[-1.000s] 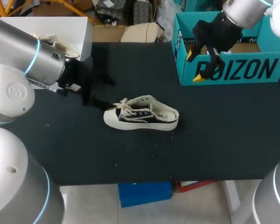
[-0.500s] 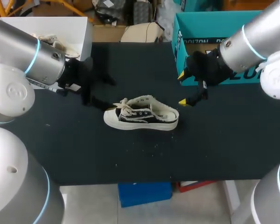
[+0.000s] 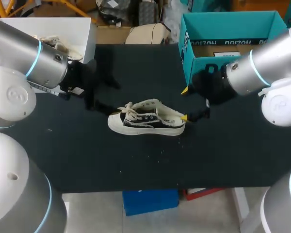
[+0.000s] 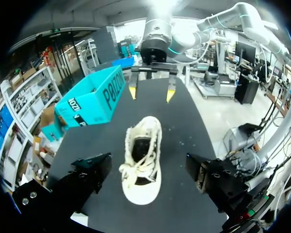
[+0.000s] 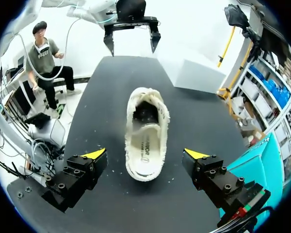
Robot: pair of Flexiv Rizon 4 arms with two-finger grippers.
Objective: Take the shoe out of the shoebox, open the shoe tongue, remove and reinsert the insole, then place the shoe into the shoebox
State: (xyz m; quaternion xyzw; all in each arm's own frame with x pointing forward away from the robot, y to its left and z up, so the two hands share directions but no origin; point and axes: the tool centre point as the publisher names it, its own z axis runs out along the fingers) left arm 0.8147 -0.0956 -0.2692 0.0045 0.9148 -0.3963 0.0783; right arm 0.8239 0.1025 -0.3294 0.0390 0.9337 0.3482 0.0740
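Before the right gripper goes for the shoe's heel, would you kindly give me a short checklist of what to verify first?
1. Shoe out of the shoebox, standing on its sole on the table: ok.
2. Right gripper open, with the heel just ahead between its fingers: ok.
3. Left gripper open at the toe end, not touching the shoe: ok.
4. Insole lying inside the shoe: ok.
5. Tongue pulled open enough to free the insole: cannot tell.
6. Shoebox open at the top for the return: ok.
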